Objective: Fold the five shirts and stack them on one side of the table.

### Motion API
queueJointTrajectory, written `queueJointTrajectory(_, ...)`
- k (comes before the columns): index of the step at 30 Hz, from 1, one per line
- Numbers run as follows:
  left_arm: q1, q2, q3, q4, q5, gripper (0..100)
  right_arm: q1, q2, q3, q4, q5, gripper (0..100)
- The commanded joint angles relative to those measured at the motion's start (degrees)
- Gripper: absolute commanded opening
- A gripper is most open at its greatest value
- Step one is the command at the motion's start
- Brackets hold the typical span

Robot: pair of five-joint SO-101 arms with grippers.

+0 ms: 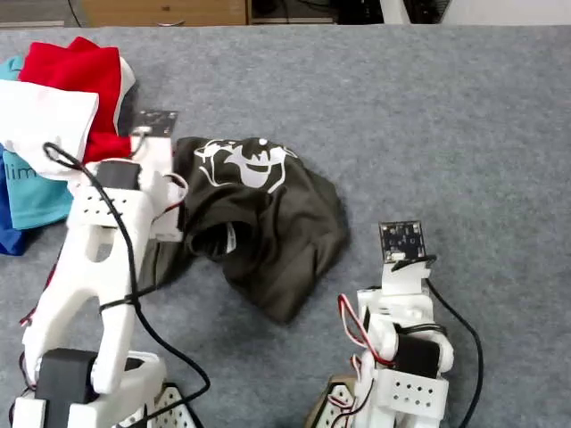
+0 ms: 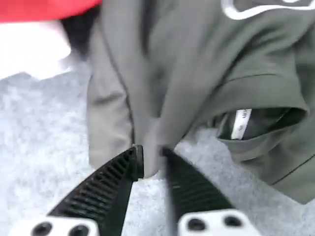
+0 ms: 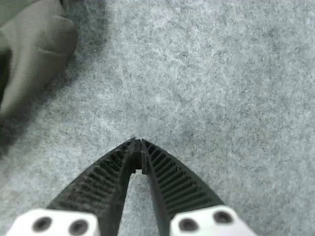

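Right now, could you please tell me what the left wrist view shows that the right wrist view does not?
Left wrist view: the left gripper shut on a fold of the dark shirt, the shirt's white neck label, its white print, and the red shirt and white shirt beyond it. Right wrist view: the right gripper, shut on nothing, over a bare stretch of the grey table cover. Both: part of the dark shirt and the grey table cover.
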Motion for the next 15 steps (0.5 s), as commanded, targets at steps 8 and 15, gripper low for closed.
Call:
queueJointTrajectory(8,-13.6,-24.0,0.4,7.9,-4.0,2,-0.2,-5.0,0.0,0.4,-0.5,0.5)
queueJointTrajectory(15,-28.1,-34.7,15.8,2.7,-4.0,24,-6.5,-5.0,0.0,0.4,-0.5,0.7)
